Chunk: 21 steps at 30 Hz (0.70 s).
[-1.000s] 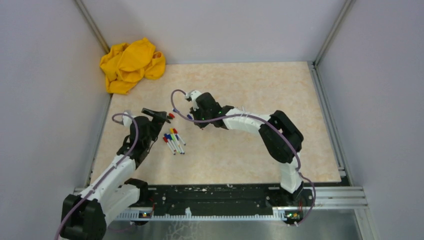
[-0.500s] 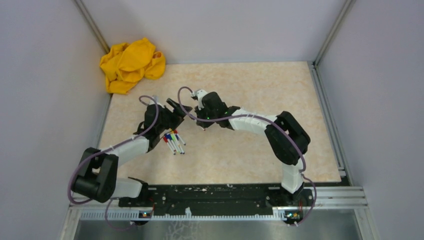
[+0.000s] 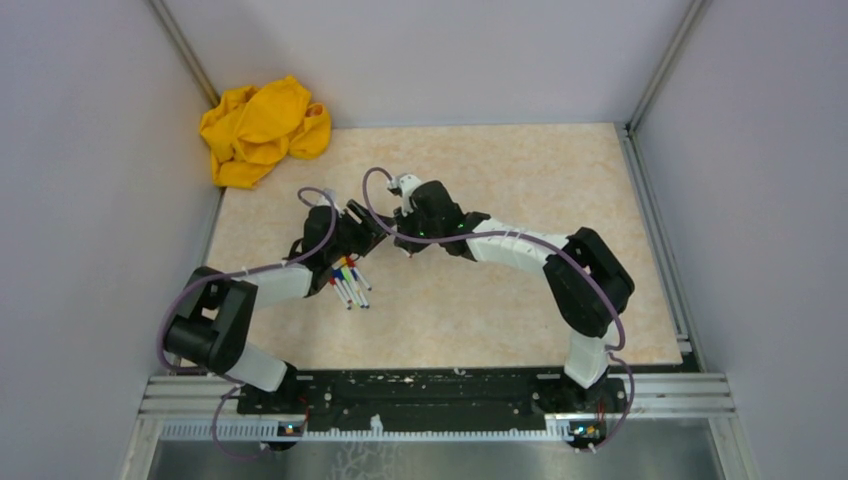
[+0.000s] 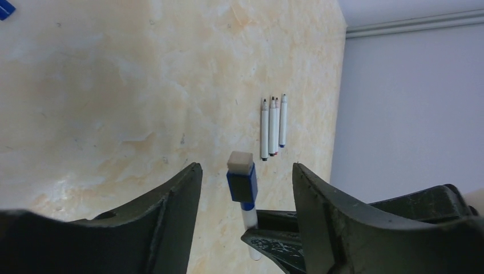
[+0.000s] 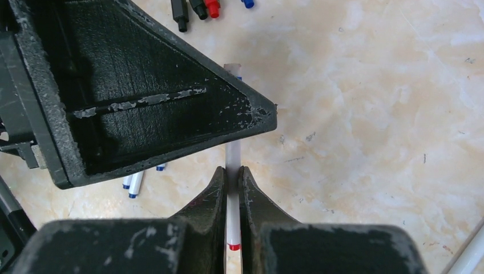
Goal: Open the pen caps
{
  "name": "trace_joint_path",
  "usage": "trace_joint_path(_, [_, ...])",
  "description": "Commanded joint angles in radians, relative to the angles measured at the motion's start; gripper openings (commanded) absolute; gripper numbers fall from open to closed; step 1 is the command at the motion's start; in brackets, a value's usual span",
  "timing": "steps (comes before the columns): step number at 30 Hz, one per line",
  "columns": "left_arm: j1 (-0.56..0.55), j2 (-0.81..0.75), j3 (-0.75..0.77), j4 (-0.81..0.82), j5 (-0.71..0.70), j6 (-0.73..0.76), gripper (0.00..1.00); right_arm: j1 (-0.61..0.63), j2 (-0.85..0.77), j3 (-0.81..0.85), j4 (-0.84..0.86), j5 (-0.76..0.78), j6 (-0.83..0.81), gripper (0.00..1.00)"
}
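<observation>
Blocking much of the right wrist view: left gripper (image 4: 246,166), matte black, released, its jaws straddling the blue pen cap (image 4: 242,184) without contact, upper left. Right gripper (image 5: 231,174) clenched on the white marker barrel (image 5: 232,155). Four uncapped markers (image 4: 272,127) lie right of centre. One crumpled yellow cloth (image 3: 263,130), upper left.

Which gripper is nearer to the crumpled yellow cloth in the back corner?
Left. The left gripper is in front and to the right of the crumpled yellow cloth, fingers open. The right gripper, shut on a thin white marker, is just beyond it, farther right.
</observation>
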Motion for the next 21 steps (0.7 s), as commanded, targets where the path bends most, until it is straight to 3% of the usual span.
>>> trace_joint_path(1, [-0.010,0.018,0.033,0.080,0.018,-0.025,0.62,-0.007,-0.056,-0.003,0.034,-0.006,0.007,0.00])
trace_joint_path(8, [-0.013,0.028,0.032,0.096,0.031,-0.039,0.43,-0.013,-0.065,-0.008,0.033,-0.005,0.010,0.00])
trace_joint_path(16, [-0.013,0.019,0.027,0.090,0.031,-0.032,0.32,-0.025,-0.076,-0.016,0.033,-0.003,0.010,0.00])
trace_joint_path(21, [-0.015,0.018,0.033,0.086,0.033,-0.017,0.00,-0.027,-0.089,-0.028,0.034,-0.005,0.010,0.00])
